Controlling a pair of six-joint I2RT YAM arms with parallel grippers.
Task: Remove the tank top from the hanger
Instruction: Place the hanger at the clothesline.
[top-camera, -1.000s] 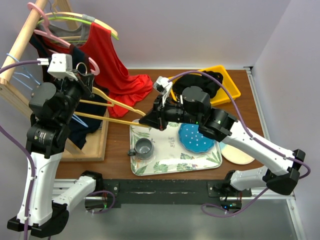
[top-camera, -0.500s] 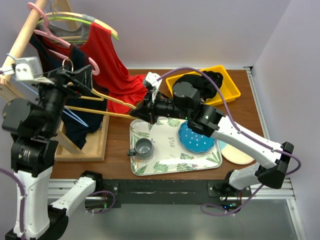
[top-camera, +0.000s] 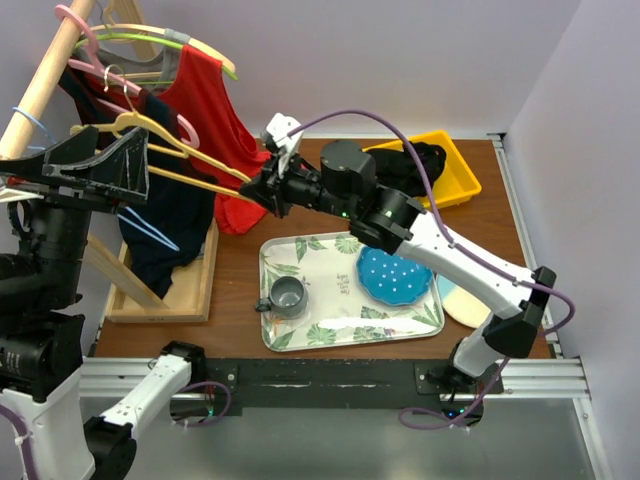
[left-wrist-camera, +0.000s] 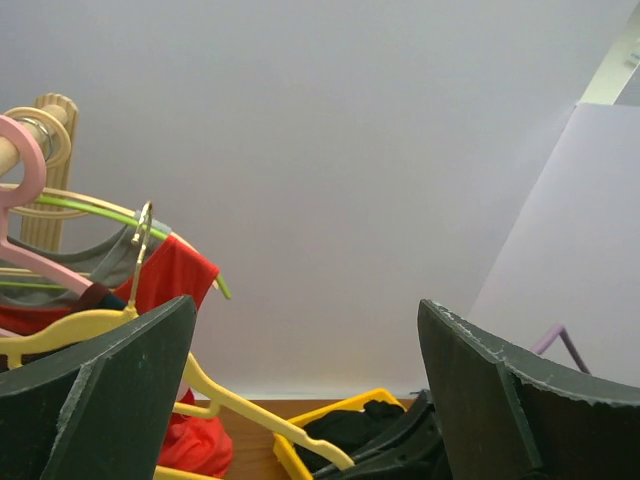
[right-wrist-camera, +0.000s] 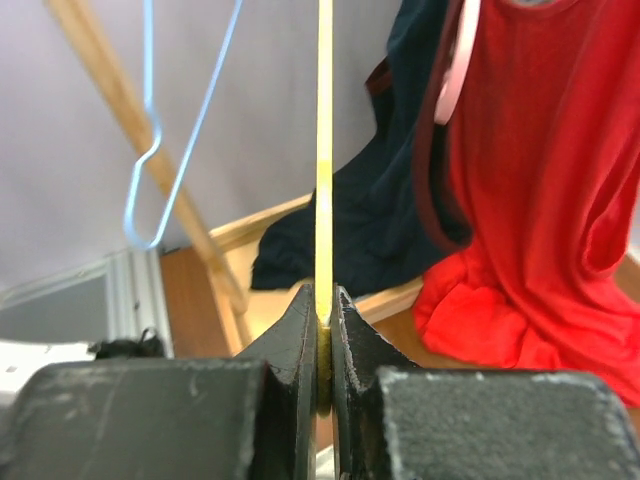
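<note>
A bare yellow hanger (top-camera: 205, 158) hangs slanted beside the wooden rack (top-camera: 45, 85). My right gripper (top-camera: 262, 190) is shut on its right end, and the right wrist view shows the thin yellow bar (right-wrist-camera: 324, 150) pinched between the jaws of the right gripper (right-wrist-camera: 322, 295). My left gripper (top-camera: 105, 165) is raised high at the left, open and holding nothing. In its wrist view the left gripper (left-wrist-camera: 307, 305) frames the yellow hanger (left-wrist-camera: 250, 410) lower down. A red tank top (top-camera: 215, 110) hangs on a green hanger (top-camera: 190, 45). A navy garment (top-camera: 170, 220) hangs beside it.
A yellow bin (top-camera: 462, 180) at the back right holds black cloth (top-camera: 420, 160). A leaf-patterned tray (top-camera: 300, 335) carries a grey cup (top-camera: 288, 295) and a blue plate (top-camera: 395, 275). A light blue wire hanger (top-camera: 150, 230) hangs on the rack.
My left gripper opened, let go of the yellow hanger near its hook and rose toward the camera. My right gripper moved back and left with the hanger's end.
</note>
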